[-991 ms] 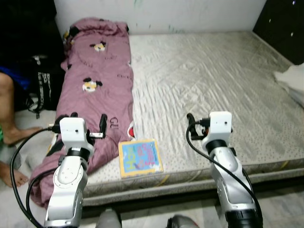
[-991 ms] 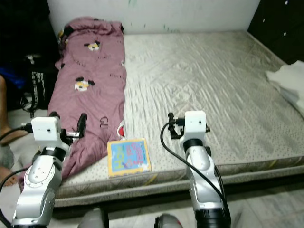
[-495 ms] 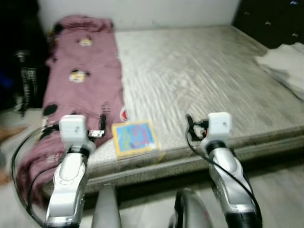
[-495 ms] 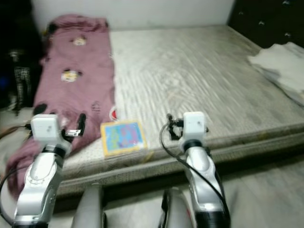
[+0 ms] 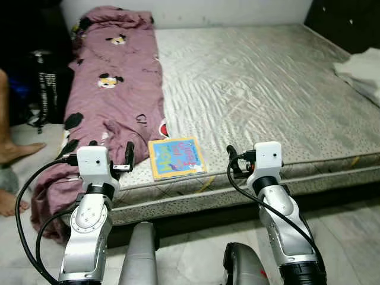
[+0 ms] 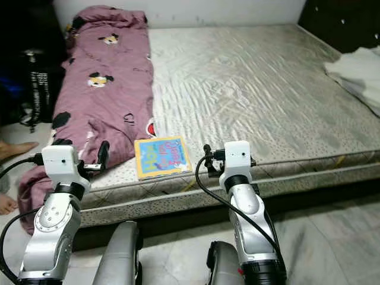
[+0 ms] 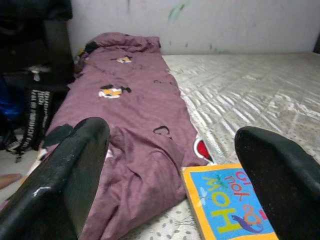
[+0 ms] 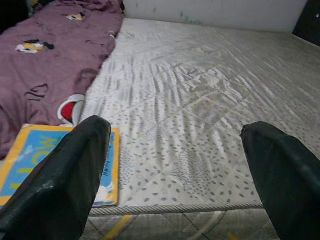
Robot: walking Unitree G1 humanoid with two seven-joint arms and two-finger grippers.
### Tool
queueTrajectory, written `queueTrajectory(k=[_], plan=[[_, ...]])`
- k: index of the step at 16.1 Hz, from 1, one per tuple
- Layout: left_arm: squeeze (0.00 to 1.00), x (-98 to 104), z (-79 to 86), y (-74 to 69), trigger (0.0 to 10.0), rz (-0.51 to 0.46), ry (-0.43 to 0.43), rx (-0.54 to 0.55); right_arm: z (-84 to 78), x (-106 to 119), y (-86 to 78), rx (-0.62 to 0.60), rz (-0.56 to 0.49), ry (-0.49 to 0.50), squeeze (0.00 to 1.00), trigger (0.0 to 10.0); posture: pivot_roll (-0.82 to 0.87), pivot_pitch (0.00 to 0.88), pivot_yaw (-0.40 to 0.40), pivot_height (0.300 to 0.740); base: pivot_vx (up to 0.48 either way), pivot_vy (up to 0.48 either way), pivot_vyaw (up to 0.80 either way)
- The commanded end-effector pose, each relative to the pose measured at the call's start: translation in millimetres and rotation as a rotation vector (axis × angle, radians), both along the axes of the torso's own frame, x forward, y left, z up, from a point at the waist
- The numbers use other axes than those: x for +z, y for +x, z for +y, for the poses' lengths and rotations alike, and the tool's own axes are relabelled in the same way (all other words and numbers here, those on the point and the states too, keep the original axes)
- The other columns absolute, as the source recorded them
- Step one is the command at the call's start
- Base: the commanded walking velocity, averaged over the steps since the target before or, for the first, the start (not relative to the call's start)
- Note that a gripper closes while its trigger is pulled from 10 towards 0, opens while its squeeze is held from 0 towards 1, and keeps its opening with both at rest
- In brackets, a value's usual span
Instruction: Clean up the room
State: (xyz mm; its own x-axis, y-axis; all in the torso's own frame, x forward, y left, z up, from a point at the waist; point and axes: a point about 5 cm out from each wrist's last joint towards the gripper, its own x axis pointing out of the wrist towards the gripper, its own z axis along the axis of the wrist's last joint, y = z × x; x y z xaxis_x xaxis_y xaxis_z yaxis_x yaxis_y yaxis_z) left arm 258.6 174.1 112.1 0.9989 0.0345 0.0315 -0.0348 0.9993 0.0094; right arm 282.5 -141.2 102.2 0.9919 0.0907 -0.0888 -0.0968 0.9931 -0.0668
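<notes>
Lying flat near the front edge of the bed, the children's book is the most obvious thing to tidy: a thin, square picture book with a yellow border and a blue cover lettered in bright colours. It sits just beside the purple cartoon-print blanket, which runs along the left side of the mattress and spills over the bed's corner towards the floor.

Both arms are raised in front of the bed. The left hand hovers over the blanket's lower folds, just left of the book, its black fingers spread wide and holding nothing. The right hand hovers at the mattress edge just right of the book, fingers likewise spread and empty.

The book looks light and fairly stiff, probably with a glossy, slippery cover. Lying flush on a soft mattress, it offers no gap underneath, so the best hold is likely the front edge nearest the robot, where a finger could press into the padding and slip beneath, pinching cover and pages together. A grip on the cover alone might let the book flop open. The blanket, by contrast, is soft and bulky and would need gathering at a fold.

A person's bare leg stands at the far left beside a dark bag, and folded white cloth rests on the bed's right side.
</notes>
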Motion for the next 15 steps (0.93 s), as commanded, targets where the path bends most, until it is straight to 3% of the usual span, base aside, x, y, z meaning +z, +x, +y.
queueTrajectory(k=[1,8,15], plan=[[0.0,3.0,-0.9,0.7,10.0,-0.007,-0.003,-0.005,0.5,4.6,1.6,0.011,-0.019,0.003,0.0,10.0,0.05,0.026,-0.015,0.621,0.0,0.0,0.0],[0.0,2.6,-2.8,1.9,10.0,-0.007,-0.006,-0.005,2.9,4.6,1.9,0.034,-0.022,0.002,0.0,10.0,0.05,0.014,-0.016,0.561,0.0,0.0,0.0],[0.0,1.9,-2.0,2.4,10.0,-0.002,-0.018,0.007,3.2,1.9,2.6,0.036,-0.006,0.005,0.0,10.0,0.05,0.009,-0.018,0.561,0.0,0.0,0.0]])
